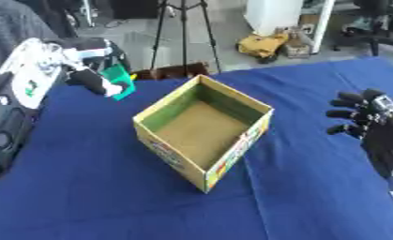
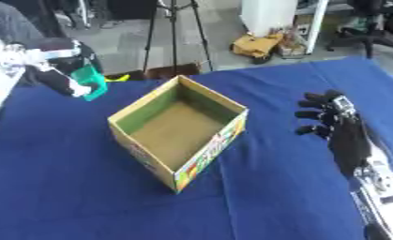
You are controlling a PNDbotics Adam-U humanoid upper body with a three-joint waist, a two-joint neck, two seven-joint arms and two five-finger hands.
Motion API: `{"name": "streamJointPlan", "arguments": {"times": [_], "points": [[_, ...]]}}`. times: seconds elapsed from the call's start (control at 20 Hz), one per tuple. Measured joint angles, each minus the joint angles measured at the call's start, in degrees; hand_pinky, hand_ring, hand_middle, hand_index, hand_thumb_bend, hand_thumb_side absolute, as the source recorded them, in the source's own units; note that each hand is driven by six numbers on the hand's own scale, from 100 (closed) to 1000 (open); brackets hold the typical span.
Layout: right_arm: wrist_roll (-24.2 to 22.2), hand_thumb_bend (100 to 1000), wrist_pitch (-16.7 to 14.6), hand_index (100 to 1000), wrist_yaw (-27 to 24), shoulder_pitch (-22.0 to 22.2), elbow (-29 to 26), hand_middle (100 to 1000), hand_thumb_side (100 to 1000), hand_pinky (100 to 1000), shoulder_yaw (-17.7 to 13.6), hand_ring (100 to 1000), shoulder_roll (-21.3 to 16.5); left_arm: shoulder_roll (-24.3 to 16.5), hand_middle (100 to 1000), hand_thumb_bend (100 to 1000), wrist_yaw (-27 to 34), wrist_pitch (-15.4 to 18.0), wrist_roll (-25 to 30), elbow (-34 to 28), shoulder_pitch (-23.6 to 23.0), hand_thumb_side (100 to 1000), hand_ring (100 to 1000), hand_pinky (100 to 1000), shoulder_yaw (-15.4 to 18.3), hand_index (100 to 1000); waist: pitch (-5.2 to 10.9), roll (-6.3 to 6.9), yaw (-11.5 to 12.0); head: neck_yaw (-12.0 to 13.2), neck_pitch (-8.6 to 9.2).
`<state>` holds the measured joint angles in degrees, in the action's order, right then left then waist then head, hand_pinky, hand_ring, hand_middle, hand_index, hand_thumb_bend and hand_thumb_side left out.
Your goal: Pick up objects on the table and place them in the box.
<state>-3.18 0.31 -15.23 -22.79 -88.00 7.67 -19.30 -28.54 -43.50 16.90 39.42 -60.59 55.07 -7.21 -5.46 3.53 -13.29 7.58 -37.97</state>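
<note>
An open cardboard box (image 1: 206, 174) with a green inner wall stands in the middle of the blue table (image 1: 93, 197); nothing shows inside it. At the upper left my left hand (image 1: 91, 80) is raised above the table's far left, shut on a green object (image 1: 120, 79) with a bit of yellow beside it. The hand is left of and beyond the box. My right hand (image 2: 340, 125) hovers at the right side of the table, fingers spread and slightly bent, holding nothing.
The blue cloth covers the whole table. Beyond its far edge stand a tripod (image 1: 183, 33), a brown item on the floor (image 1: 173, 71), yellow clutter (image 1: 263, 44) and a white cabinet. A person's grey sleeve (image 1: 11, 26) shows at the top left.
</note>
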Motion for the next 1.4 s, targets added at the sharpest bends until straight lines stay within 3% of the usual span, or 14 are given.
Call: {"name": "streamJointPlan", "arguments": {"times": [0.3,0.45,0.9,0.95,1.0,1.05,1.1,1.15,1.25,1.3,1.4], "points": [[-1.53,100,0.41,844,0.07,-1.98,0.08,743,1000,568,1.40,752,0.91,7.39,640,100,-4.90,0.32,-1.46,3.53,2.03,317,494,364,-0.79,755,-1.26,1.50,-4.26,2.38,1.37],[-2.09,100,0.51,844,0.11,-2.47,0.20,743,1000,568,1.79,752,1.14,9.50,640,100,-7.90,0.76,-2.32,5.06,2.04,317,494,364,-1.10,755,-1.59,1.65,-4.73,2.91,1.83],[-2.66,100,0.55,844,0.25,-3.42,0.37,743,1000,568,2.24,752,1.54,13.56,693,100,-15.82,3.47,-2.64,8.47,-1.50,307,570,477,-2.66,784,-2.56,2.17,-5.75,3.61,2.32],[-2.68,100,0.56,844,0.25,-3.42,0.37,743,1000,568,2.24,752,1.55,13.80,707,343,-16.40,4.05,-2.40,8.70,-1.67,354,601,524,-2.82,795,-2.56,2.17,-5.72,3.61,2.32],[-2.69,100,0.57,844,0.25,-3.42,0.37,743,1000,568,2.24,752,1.55,13.97,710,396,-16.81,4.60,-2.13,8.92,-1.71,368,613,543,-2.85,796,-2.56,2.17,-5.64,3.61,2.32],[-2.69,100,0.57,844,0.25,-3.42,0.37,743,1000,568,2.24,752,1.55,13.97,717,633,-17.14,5.11,-1.94,8.94,-1.78,441,630,578,-2.86,804,-2.56,2.15,-5.54,3.60,2.32],[-2.69,100,0.57,844,0.25,-3.42,0.37,742,1000,568,2.24,752,1.56,13.97,718,672,-17.39,5.56,-1.91,8.91,-1.88,504,651,603,-2.86,809,-2.56,2.08,-5.42,3.58,2.32],[-2.69,100,0.57,844,0.25,-3.40,0.37,742,1000,568,2.24,752,1.56,13.97,720,960,-17.54,5.90,-2.06,8.81,-1.99,557,669,630,-2.83,811,-2.56,1.96,-5.32,3.56,2.32],[-2.69,100,0.57,844,0.25,-3.37,0.37,743,1000,568,2.23,752,1.56,13.92,724,1000,-17.44,6.28,-2.84,7.73,-2.08,644,689,665,-2.58,810,-2.55,1.71,-4.85,3.47,2.32],[-2.68,100,0.56,844,0.25,-3.35,0.37,742,1000,568,2.23,752,1.56,13.85,729,1000,-17.18,6.27,-3.46,6.76,-2.08,740,704,684,-2.24,809,-2.50,1.60,-4.62,3.42,2.32],[-2.67,100,0.55,844,0.25,-3.17,0.37,742,1000,568,2.21,752,1.56,13.43,730,1000,-16.40,6.04,-5.00,4.28,-2.08,773,719,705,-1.68,806,-2.28,1.44,-4.13,3.30,2.32]]}}
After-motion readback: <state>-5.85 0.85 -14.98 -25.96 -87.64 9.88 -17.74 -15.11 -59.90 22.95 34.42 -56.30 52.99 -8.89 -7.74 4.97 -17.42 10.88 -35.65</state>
